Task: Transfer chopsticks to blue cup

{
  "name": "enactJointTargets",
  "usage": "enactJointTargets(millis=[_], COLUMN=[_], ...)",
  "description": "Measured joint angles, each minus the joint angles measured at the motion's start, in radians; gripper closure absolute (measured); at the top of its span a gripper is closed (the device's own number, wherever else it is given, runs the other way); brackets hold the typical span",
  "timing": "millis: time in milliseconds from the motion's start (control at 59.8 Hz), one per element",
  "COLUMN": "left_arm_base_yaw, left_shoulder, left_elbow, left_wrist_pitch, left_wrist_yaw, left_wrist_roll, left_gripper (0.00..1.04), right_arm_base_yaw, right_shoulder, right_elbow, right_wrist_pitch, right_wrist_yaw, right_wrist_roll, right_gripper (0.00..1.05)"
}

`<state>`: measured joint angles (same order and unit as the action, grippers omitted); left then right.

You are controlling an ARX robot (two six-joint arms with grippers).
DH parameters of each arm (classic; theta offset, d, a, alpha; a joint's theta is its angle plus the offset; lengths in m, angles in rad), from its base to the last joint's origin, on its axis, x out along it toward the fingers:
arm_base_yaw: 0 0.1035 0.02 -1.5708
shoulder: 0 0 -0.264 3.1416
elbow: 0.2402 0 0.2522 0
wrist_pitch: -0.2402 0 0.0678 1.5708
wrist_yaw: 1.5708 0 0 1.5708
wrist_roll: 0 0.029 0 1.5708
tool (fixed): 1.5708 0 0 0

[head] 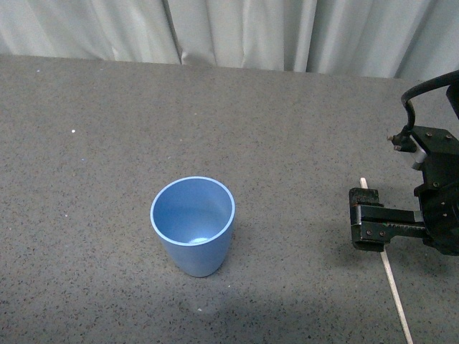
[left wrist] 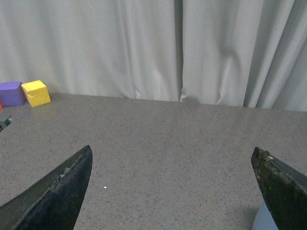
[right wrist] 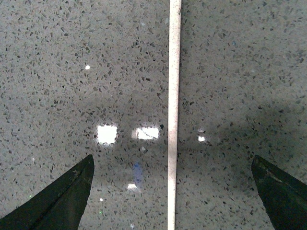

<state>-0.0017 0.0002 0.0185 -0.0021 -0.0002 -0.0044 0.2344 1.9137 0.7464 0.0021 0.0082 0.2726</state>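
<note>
The blue cup [head: 192,226] stands upright and empty in the middle of the grey speckled table. A corner of it also shows in the left wrist view [left wrist: 263,221], beside one finger. The chopstick [head: 391,276], a single pale stick, lies flat on the table at the right. My right gripper [head: 368,226] is open, just above the stick's far part. In the right wrist view the chopstick [right wrist: 173,110] runs midway between the open fingers of my right gripper [right wrist: 172,163], touching neither. My left gripper [left wrist: 171,191] is open and empty, and is out of the front view.
A pale curtain [head: 237,32] hangs behind the table's far edge. In the left wrist view a purple block [left wrist: 11,93] and a yellow block [left wrist: 36,92] sit by the curtain, with a small grey-green object [left wrist: 4,120] at the picture's edge.
</note>
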Motion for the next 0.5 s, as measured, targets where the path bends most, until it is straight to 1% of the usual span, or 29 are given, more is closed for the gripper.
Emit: enactJointTargets(millis=[67,117,134,167,251,285,351,402,469,502], left_arm_base_yaw=[0.000,0.000,0.000,0.000,0.000,0.000,0.000,0.000,0.000,0.000], left_shoulder=[0.000,0.000,0.000,0.000,0.000,0.000,0.000,0.000,0.000,0.000], left_elbow=[0.000,0.000,0.000,0.000,0.000,0.000,0.000,0.000,0.000,0.000], left_wrist_pitch=[0.000,0.000,0.000,0.000,0.000,0.000,0.000,0.000,0.000,0.000], left_wrist_yaw=[0.000,0.000,0.000,0.000,0.000,0.000,0.000,0.000,0.000,0.000], left_wrist_roll=[0.000,0.000,0.000,0.000,0.000,0.000,0.000,0.000,0.000,0.000], left_gripper=[0.07,0.07,0.07,0.07,0.07,0.07,0.07,0.07,0.07,0.07], right_arm_base_yaw=[0.000,-0.001,-0.001,-0.001,-0.001,-0.001,-0.001,-0.001,-0.002,-0.002], right_shoulder=[0.020,0.035,0.043,0.051,0.084,0.089,0.098,0.101,0.104,0.105], right_elbow=[0.016,0.026,0.031,0.034,0.046,0.047,0.049,0.051,0.055,0.056], right_wrist_pitch=[-0.009,-0.014,-0.015,-0.016,-0.023,-0.024,-0.026,-0.026,-0.026,-0.026], right_wrist_yaw=[-0.006,-0.006,-0.006,-0.004,0.001,0.001,0.010,0.009,0.013,0.015], right_wrist_roll=[0.006,0.010,0.013,0.013,0.015,0.016,0.017,0.020,0.023,0.023], right_gripper=[0.11,0.17,0.20,0.24,0.42,0.45,0.56,0.61,0.74,0.78])
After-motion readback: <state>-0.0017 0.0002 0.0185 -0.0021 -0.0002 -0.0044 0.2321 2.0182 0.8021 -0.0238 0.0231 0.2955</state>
